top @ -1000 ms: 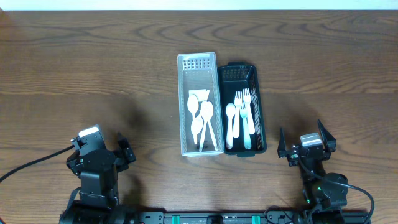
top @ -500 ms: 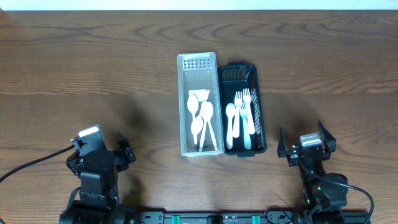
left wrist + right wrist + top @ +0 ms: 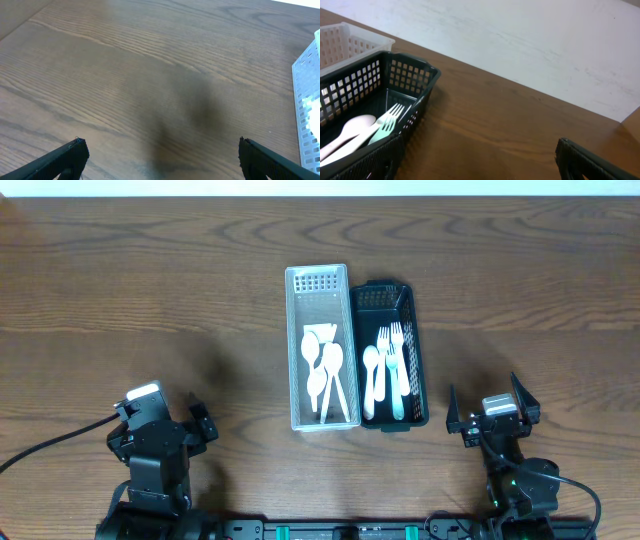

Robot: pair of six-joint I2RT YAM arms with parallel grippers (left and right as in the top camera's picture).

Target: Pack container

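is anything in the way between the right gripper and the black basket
Nothing visible: only bare table lies between the open right gripper and the black basket. The white basket sits beyond it, on the far side.

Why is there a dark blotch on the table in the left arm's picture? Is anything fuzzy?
Left wrist view: the blotch looks like a soft shadow on the brown wooden table; the clear plastic basket at the edge is washed out. Overhead view: even light, sharp. Right wrist view: the black mesh basket is slightly soft up close.
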